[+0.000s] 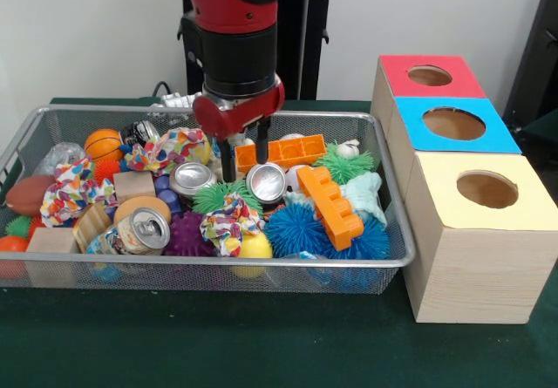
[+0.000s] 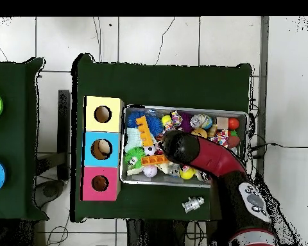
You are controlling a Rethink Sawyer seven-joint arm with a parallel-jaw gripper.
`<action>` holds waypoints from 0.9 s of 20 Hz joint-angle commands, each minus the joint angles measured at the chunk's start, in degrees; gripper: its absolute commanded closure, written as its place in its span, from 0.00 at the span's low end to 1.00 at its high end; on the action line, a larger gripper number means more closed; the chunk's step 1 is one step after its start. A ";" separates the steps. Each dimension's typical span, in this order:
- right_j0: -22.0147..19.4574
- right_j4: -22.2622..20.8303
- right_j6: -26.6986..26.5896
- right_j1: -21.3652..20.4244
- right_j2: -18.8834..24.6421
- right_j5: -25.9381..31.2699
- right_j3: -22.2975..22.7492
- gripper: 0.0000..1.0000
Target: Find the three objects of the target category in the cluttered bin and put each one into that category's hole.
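The wire mesh bin [image 1: 218,267] is full of mixed toys and also shows in the overhead view [image 2: 182,107]. My gripper [image 1: 246,154] is open and reaches down into the bin's far middle. Its fingers [image 1: 228,161] are in front of an orange block's left end, just above a silver can [image 1: 266,181]. A yellow rounded thing [image 1: 255,247] lies at the front, half under a colourful cloth [image 1: 225,222]. Another yellow bit [image 1: 203,152] sits just left of the gripper. I cannot tell whether either is a toy animal. No duckling shows. In the overhead view the arm [image 2: 208,160] hides the gripper.
Three wooden boxes with holes stand right of the bin: red top [image 1: 430,76], blue top [image 1: 453,124], yellow top [image 1: 486,189]. The bin also holds spiky balls [image 1: 292,228], a second orange block [image 1: 331,205], cans [image 1: 144,229] and wood blocks [image 1: 51,241]. A small metal part [image 2: 192,204] lies outside the bin.
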 commanded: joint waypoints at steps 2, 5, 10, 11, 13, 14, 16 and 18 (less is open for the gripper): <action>-3.01 0.08 10.32 3.24 8.98 -5.69 -1.12 0.00; -4.23 0.05 10.77 3.57 11.00 -7.77 -0.01 0.00; -8.32 0.11 10.63 4.29 17.02 -10.38 3.08 0.00; -9.14 -0.06 10.33 4.65 18.42 -10.49 3.66 0.00; -9.80 -1.17 10.04 5.66 19.78 -11.33 4.06 0.00; -10.19 -1.64 9.90 6.07 20.39 -11.77 4.31 0.00; -11.15 -2.54 9.37 6.84 21.70 -12.17 4.80 0.00; -11.51 -3.07 8.53 7.62 22.21 -10.99 4.85 0.00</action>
